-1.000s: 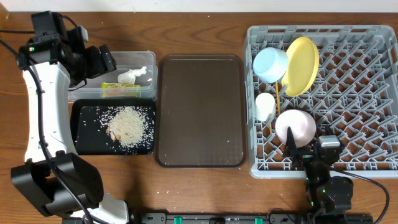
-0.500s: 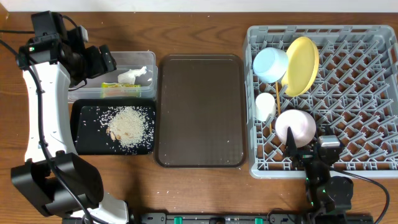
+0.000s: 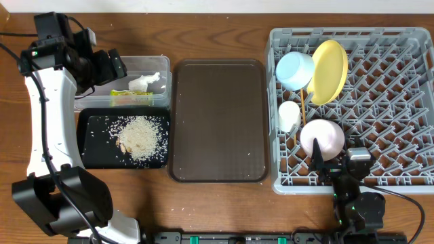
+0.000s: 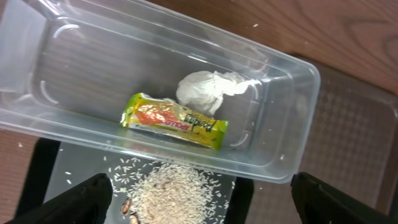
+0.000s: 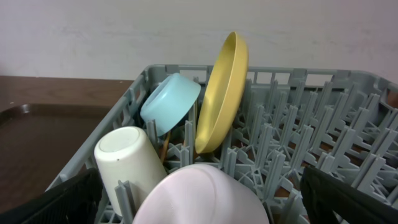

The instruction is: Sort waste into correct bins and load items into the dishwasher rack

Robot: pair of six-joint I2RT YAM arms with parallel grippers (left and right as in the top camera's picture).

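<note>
The clear tub point(image 3: 130, 68) holds the yellow-green wrapper point(image 3: 132, 97) and the white tissue point(image 3: 148, 83); the left wrist view shows the tub point(image 4: 74, 68), wrapper point(image 4: 174, 119) and tissue point(image 4: 202, 90). The black tray point(image 3: 95, 152) holds the rice heap point(image 3: 139, 135). The grey rack point(image 3: 393, 102) holds the yellow plate point(image 3: 329, 71), blue bowl point(image 3: 295, 70), white cup point(image 3: 289, 115), white bowl point(image 3: 322, 137) and chopsticks point(image 3: 306, 100). My left gripper point(image 3: 108, 68) is open and empty above the tub. My right gripper point(image 3: 337, 161) is open at the white bowl point(image 5: 205, 193), fingers apart on either side.
A large brown serving tray point(image 3: 218, 120) lies between the bins and the rack. A few loose rice grains lie on the black tray point(image 4: 81, 168) around the rice heap point(image 4: 174, 190). The rack's pegs point(image 5: 298, 130) stand close around the plate point(image 5: 221, 93), blue bowl point(image 5: 169, 101) and cup point(image 5: 127, 162).
</note>
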